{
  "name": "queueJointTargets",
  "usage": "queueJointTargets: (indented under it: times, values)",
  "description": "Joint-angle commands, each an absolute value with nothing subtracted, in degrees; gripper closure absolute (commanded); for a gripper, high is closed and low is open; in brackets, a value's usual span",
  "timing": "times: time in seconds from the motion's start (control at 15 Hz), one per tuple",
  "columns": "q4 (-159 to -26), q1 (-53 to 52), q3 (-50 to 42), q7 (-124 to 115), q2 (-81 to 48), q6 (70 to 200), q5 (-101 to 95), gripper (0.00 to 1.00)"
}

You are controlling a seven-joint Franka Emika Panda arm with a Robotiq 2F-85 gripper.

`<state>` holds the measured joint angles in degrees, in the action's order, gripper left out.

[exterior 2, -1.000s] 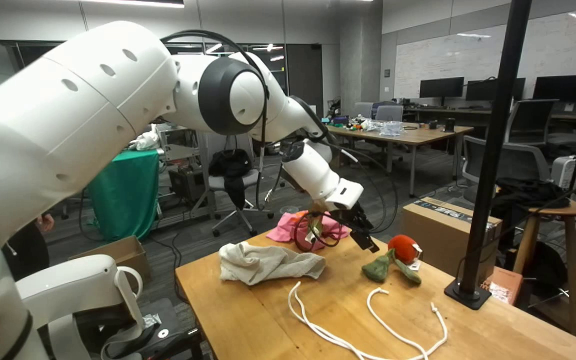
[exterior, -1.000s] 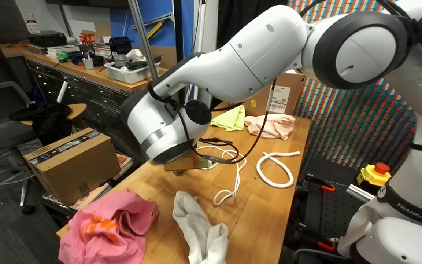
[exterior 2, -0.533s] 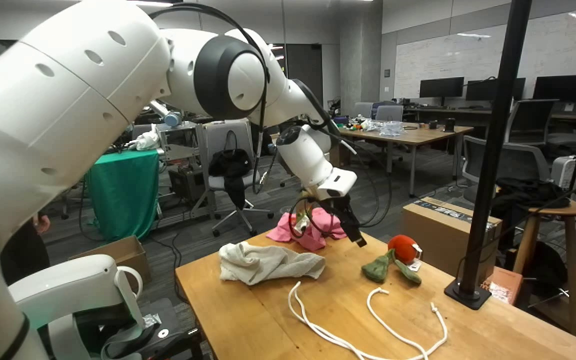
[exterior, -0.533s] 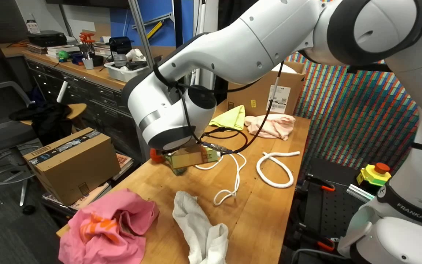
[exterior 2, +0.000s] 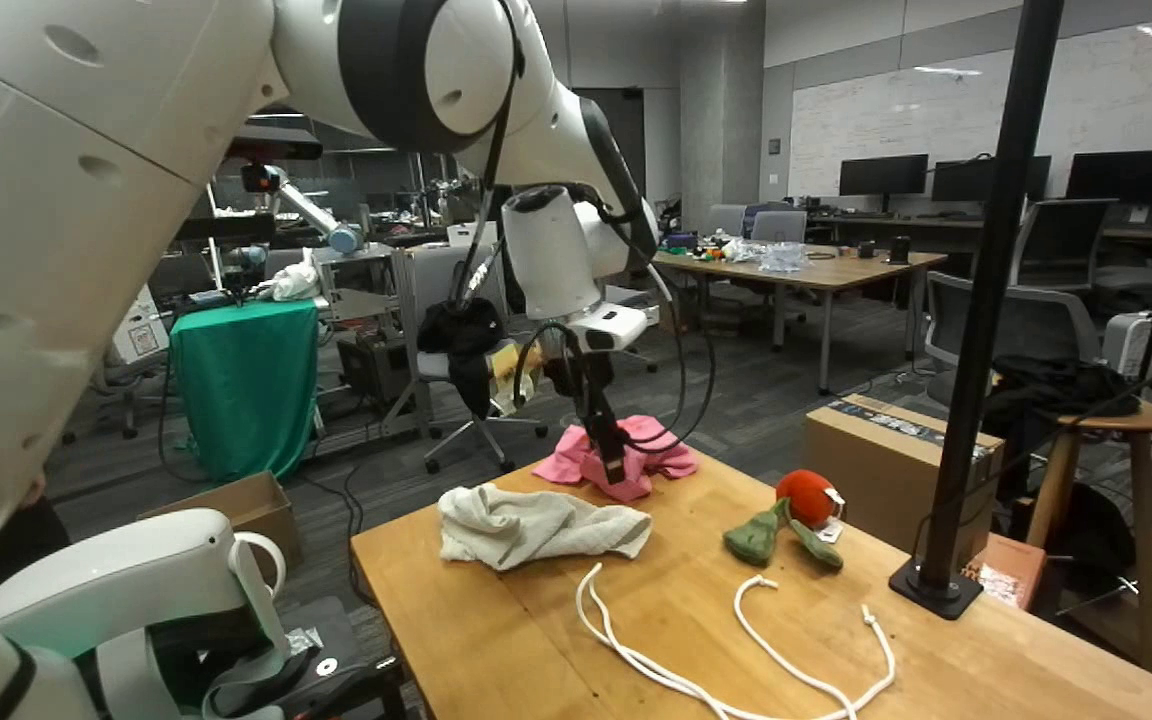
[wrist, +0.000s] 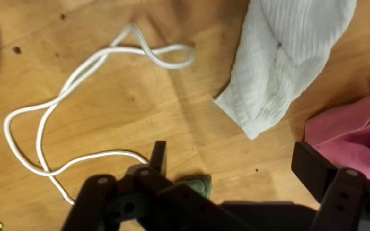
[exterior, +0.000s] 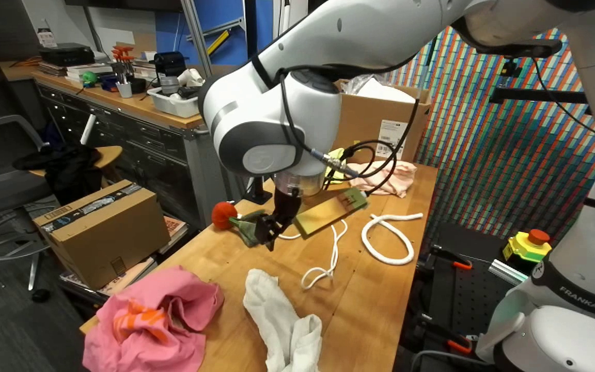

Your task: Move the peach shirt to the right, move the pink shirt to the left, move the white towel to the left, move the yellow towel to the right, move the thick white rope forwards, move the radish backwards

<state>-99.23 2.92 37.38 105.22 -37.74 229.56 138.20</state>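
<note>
A wooden desk (exterior: 359,320) stretches away in an exterior view. Nearest, at the left, a pink shirt (exterior: 153,323) lies in a crumpled heap, with orange marking on its upper side. To its right is the white towel (exterior: 279,325), long and bunched, with bare wood between the two.

Further back, a thin rope (exterior: 334,253) trails in white curves across the middle, partly hidden. To its right, near the right edge, the thick rope (exterior: 396,261) lies in a loose loop, one tail pointing away to the right.

The arm (exterior: 359,41) comes in from the upper right, and the black tool (wrist: 228,156) hangs above the desk, pointing down. In the wrist view its fingers (wrist: 313,166) are spread wide apart and hold nothing; wood shows between them, and a corner of the white towel lies just past them.

Beyond the tool, at the left edge, the radish (exterior: 223,216) rests on the desk, round and red with a green end, apart from the tool.

At the far end, the yellow towel (exterior: 337,153) is partly hidden by the arm. The peach shirt (exterior: 401,178) lies crumpled just beside it, to the right; whether they touch is hard to tell. Behind both stands a brown carton (exterior: 362,119).
</note>
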Motion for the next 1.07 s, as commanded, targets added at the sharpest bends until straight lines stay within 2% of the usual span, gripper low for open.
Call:
queueJointTargets:
  times: [0.0,0.27,0.33,0.67,0.73,0.8,1.0]
  values:
    - [-106.88,16.71,48.98,120.36,-30.98,236.39,144.62,0.00]
    - [-110.71,32.68,61.37,136.00,-28.23,245.22,144.73,0.00]
    - [-115.77,35.71,61.59,139.92,-24.94,242.01,145.70,0.00]
    - [-120.15,55.83,72.44,161.93,-20.91,242.12,144.19,0.00]
    - [-120.03,58.56,73.43,166.23,-20.06,242.14,144.80,0.00]
    - [-119.05,53.07,69.99,157.79,-23.63,241.53,143.44,0.00]
    - [-119.70,57.70,72.70,158.24,-22.19,241.53,143.42,0.00]
